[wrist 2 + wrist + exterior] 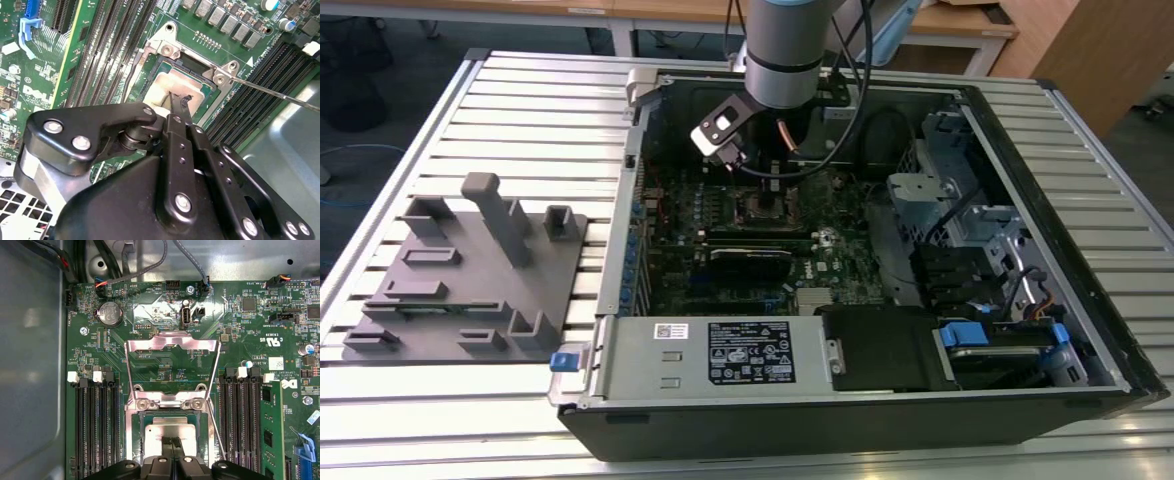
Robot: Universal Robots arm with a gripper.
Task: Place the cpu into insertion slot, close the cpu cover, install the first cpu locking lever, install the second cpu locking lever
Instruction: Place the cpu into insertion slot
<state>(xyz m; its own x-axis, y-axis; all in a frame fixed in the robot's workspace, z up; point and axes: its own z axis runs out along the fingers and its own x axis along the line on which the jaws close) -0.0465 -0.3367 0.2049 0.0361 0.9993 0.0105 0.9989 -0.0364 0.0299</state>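
Observation:
The cpu [170, 430] lies flat in the insertion slot [134, 432], its pale metal face up, seen in both wrist views [167, 82]. My gripper [172, 442] hangs right over it with both fingertips [180, 101] pressed together at the cpu's face, shut with nothing between them. The cpu cover [170, 340] stands flipped open, leaning back from its hinge behind the slot. One thin wire locking lever [280, 95] sticks out unlatched beside the slot. In the exterior view the gripper [761, 180] is low inside the open computer case, just above the slot [765, 207].
Long black memory slots [95, 425] flank the slot on both sides, with one green memory module [270, 430] fitted. The labelled power supply box [720, 350] fills the case's near side and a drive cage [987, 260] its right. A grey fixture plate [467, 270] lies on the slatted table.

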